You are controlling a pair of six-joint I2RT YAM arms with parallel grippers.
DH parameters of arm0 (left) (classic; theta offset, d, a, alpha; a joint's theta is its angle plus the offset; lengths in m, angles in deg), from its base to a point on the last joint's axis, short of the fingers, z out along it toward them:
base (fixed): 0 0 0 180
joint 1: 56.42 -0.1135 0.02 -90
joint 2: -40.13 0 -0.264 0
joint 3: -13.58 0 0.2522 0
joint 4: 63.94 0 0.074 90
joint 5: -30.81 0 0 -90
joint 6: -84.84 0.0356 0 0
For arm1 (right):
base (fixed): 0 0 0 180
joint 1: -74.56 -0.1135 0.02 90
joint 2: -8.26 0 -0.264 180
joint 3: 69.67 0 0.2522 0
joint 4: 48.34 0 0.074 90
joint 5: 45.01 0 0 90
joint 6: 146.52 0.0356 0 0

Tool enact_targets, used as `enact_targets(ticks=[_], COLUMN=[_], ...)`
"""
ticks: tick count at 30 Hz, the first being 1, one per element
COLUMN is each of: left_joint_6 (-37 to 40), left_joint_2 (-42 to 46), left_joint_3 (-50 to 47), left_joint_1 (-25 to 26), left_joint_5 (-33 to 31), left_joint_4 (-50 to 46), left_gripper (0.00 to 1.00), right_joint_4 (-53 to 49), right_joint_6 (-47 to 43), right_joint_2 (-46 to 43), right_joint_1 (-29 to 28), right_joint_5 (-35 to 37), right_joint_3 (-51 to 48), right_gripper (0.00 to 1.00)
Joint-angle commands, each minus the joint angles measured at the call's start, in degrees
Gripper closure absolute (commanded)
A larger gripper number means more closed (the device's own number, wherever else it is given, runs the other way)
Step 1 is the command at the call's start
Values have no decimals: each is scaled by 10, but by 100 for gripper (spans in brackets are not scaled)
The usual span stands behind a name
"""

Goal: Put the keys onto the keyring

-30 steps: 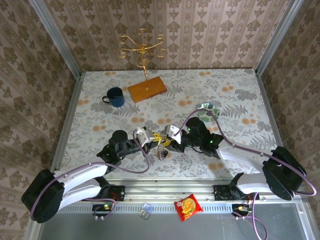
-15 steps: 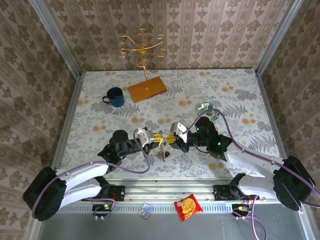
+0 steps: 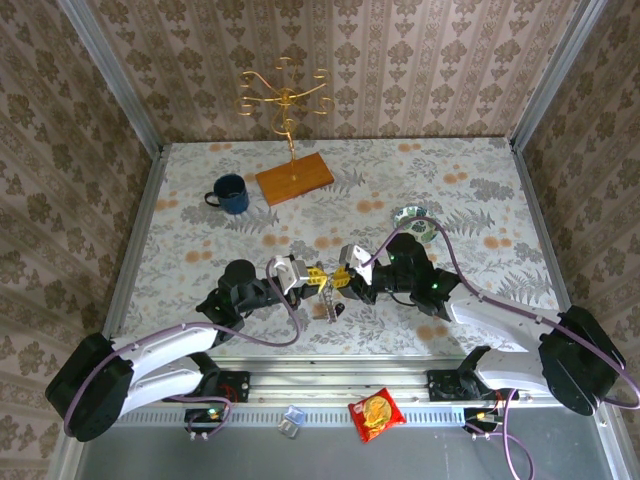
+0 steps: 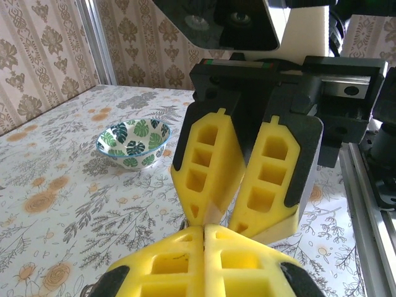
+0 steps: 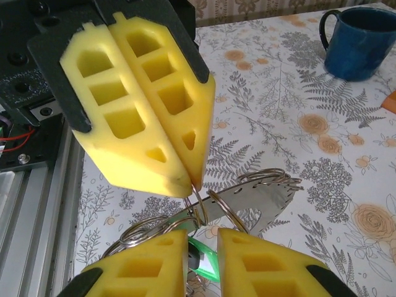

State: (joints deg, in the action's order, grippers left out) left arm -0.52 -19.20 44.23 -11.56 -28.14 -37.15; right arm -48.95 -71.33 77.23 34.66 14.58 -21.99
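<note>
keyring (image 5: 199, 209): thin shiny metal wire | keys (image 5: 257, 199): smooth silver metal blade, glossy green plastic head | left gripper (image 5: 187, 179) pads (image 5: 127, 124): matt yellow, foam-like | blue mug (image 5: 360, 44): glossy, smooth | board (image 3: 294, 179) beside mug: smooth wood | table (image 5: 278, 99): matt floral print

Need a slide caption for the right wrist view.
Left gripper pinches the keyring wire; right gripper straddles the green-headed key, blue mug behind.

One blue mug (image 3: 231, 193), one leaf-patterned bowl (image 3: 410, 216) and one gold branched stand (image 3: 293, 178) are counted on the bench (image 3: 470, 180), and one red snack packet (image 3: 375, 414) off it. One green-headed key (image 5: 203, 265) is seen. The linked wire rings (image 5: 199, 209) cannot be counted.
</note>
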Motion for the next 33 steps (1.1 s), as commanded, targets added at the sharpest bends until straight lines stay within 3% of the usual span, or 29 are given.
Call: enact_targets(ticks=[1, 20, 22, 27, 28, 30, 33], left_joint_6=[-12, -28, -31, -32, -32, -24, 4], left_joint_2=[-4, -12, -16, -16, -12, 6, 51], left_joint_3=[-2, -4, -4, -8, -8, -10, -5], left_joint_1=[-3, -4, -5, -7, -10, -14, -18], left_joint_5=[20, 35, 37, 25, 19, 5, -18], left_joint_4=[42, 72, 79, 77, 71, 45, -32], left_gripper=[100, 100, 100, 100, 95, 75, 61], right_joint_4=[7, 38, 37, 13, -2, -48, -126], right_joint_6=[-1, 3, 2, -16, -24, -46, -87], right_joint_2=[6, 26, 32, 29, 25, 17, 6], right_joint_1=[3, 9, 9, 11, 11, 12, 13], right_joint_5=[0, -66, -73, -72, -68, -58, -37], right_joint_3=[19, 34, 40, 46, 48, 60, 84], right_gripper=[79, 78, 81, 100, 100, 100, 100])
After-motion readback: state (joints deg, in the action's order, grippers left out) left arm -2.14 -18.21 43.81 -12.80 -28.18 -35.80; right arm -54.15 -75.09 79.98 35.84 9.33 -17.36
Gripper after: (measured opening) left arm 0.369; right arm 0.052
